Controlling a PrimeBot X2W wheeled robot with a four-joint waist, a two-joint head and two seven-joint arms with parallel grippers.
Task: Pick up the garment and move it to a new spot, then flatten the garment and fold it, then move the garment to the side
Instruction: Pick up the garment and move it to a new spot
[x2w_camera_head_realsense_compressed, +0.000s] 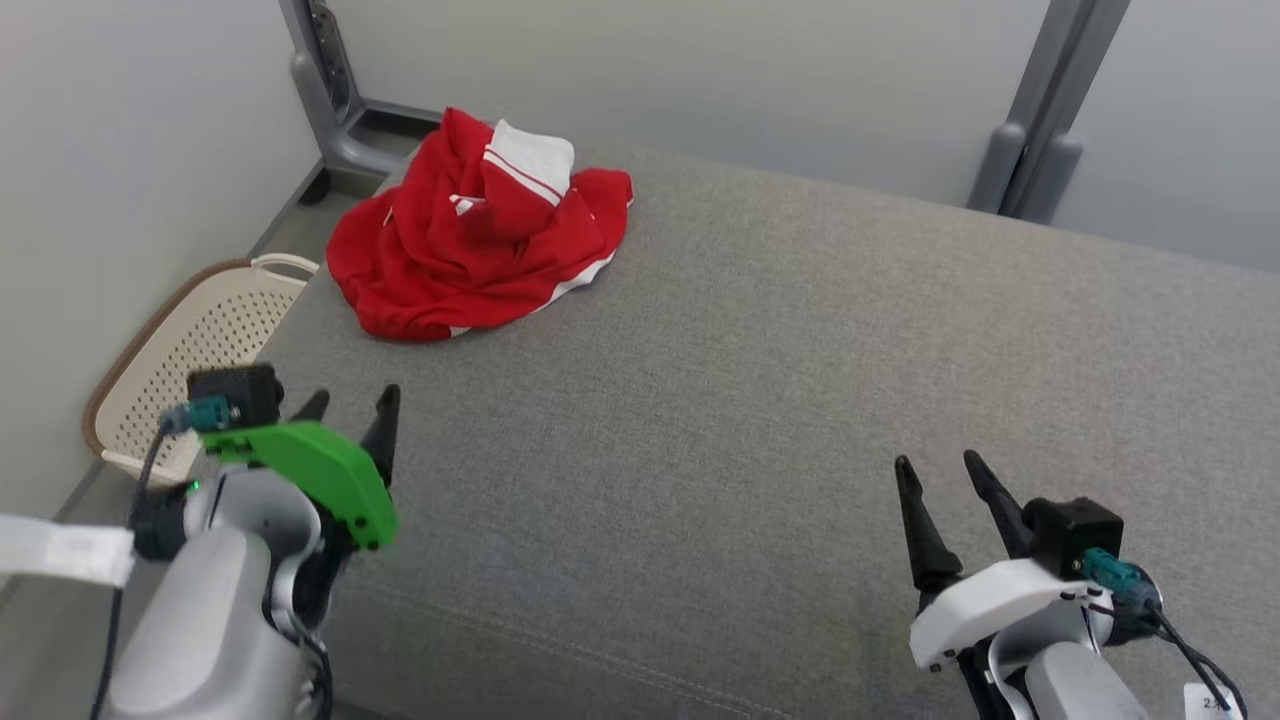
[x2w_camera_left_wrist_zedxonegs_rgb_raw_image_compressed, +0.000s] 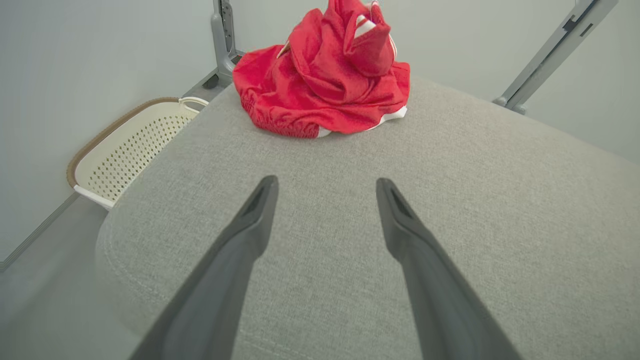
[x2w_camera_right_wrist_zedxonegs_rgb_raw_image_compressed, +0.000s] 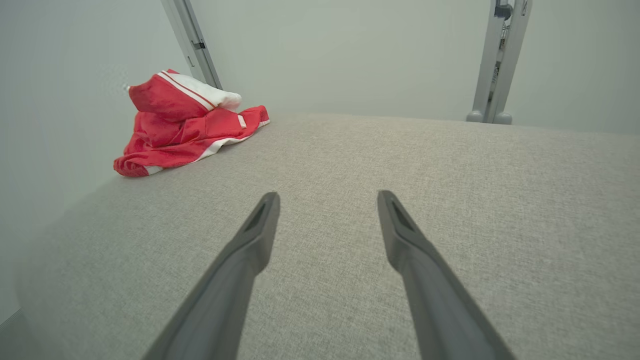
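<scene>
Count: 1 garment, 1 basket, 2 posts, 2 end effectors.

Left end effector (x2w_camera_head_realsense_compressed: 352, 400): fingers spread wide, nothing between them, holding nothing. It hovers over the near-left part of the cushion (x2w_camera_head_realsense_compressed: 760, 380). Green cover on its wrist.

Right end effector (x2w_camera_head_realsense_compressed: 938, 462): same state, fingers wide apart, empty, over the near-right part of the cushion. White cover on its wrist.

Garment (x2w_camera_head_realsense_compressed: 470, 240): red with white stripes and a white panel, crumpled in a heap with a peak on top. It sits ahead of the left end effector, slightly to its right and well apart. From the right end effector it is ahead and far to the left, farther off than from the left one. It lies at the cushion's far-left corner. Neither end effector touches it.

Basket (x2w_camera_head_realsense_compressed: 200, 340): cream, perforated, brown rim, one handle showing. It is just left of and ahead of the left end effector, off the cushion, down by the wall. I can't tell whether anything is in it.

Surface: grey woven upholstery, padded, rounded edges, a seam along the near side.

Room: plain pale walls. One grey metal post (x2w_camera_head_realsense_compressed: 330, 90) stands beyond the garment. The other (x2w_camera_head_realsense_compressed: 1040, 120) stands ahead of the right end effector, past the cushion's far edge. Grey floor (x2w_camera_left_wrist_zedxonegs_rgb_raw_image_compressed: 40, 280) left of the left end effector.
</scene>
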